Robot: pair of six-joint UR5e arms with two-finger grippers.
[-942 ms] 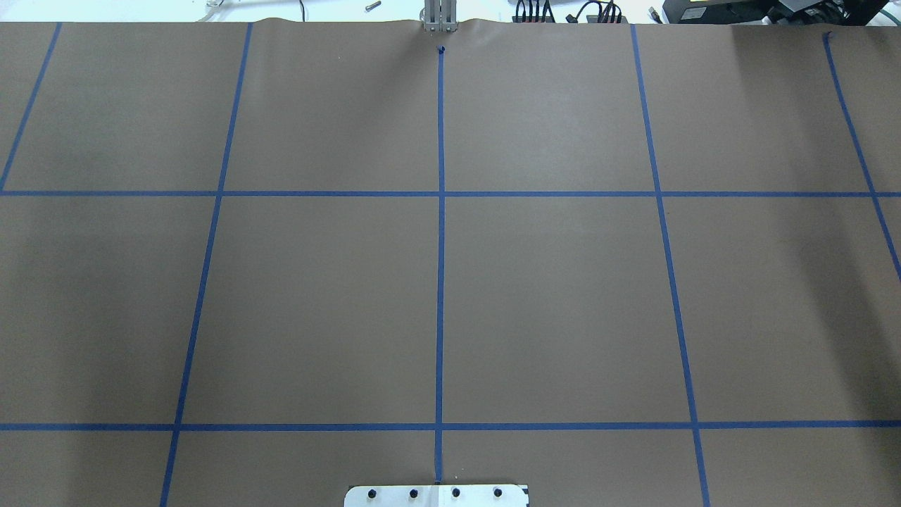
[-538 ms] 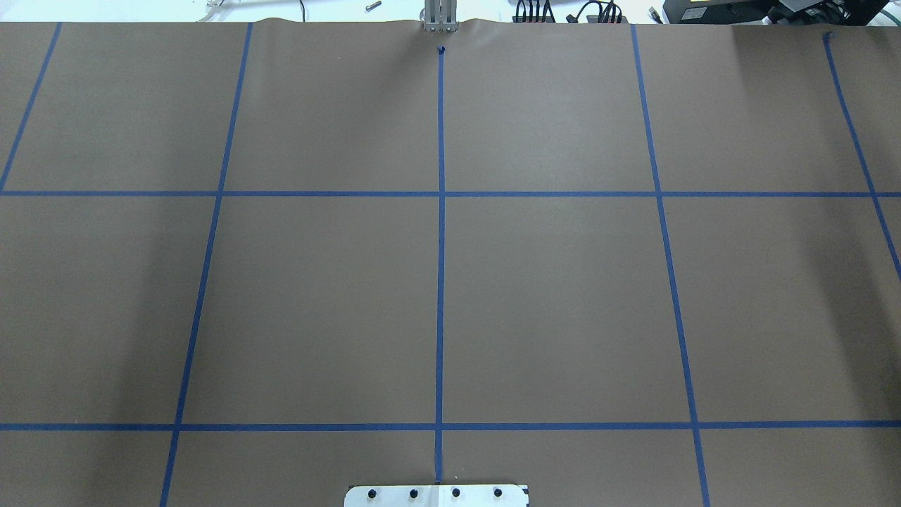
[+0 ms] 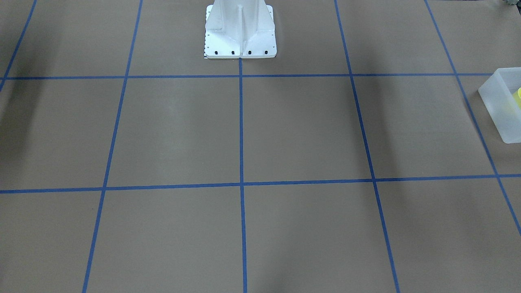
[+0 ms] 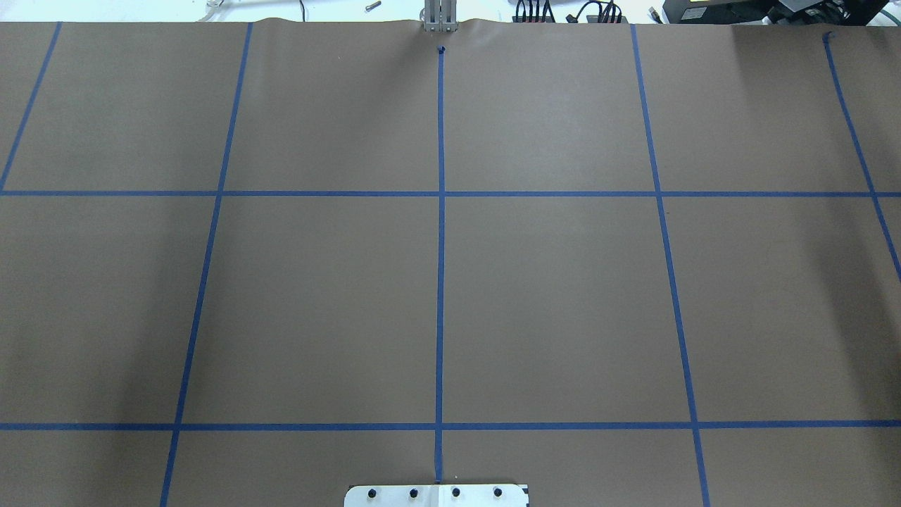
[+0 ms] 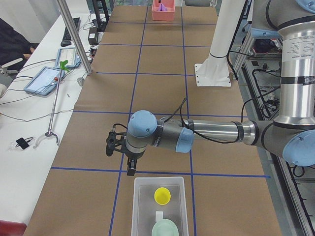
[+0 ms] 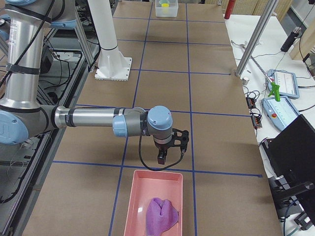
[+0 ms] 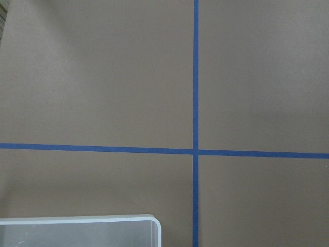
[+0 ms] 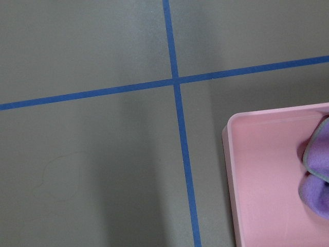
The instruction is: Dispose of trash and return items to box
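**Cup and bowl lie boxed**

The yellow cup (image 5: pixel 163 195) and mint bowl (image 5: pixel 165 229) sit inside the box (image 5: pixel 139 209), beside my left gripper (image 5: pixel 130 167). My right gripper (image 6: pixel 162 157) hangs by the pink tray (image 6: pixel 129 209). Both grippers are open. Both items look light, stiff and slick, so I'd pinch a rim.

We see matt brown paper (image 4: pixel 563 317) crossed by smooth blue tape (image 4: pixel 440 282); the box (image 5: pixel 143 211) is frosted translucent plastic, the pink tray (image 6: pixel 142 196) smooth plastic, the purple cloth (image 6: pixel 161 217) soft fabric.
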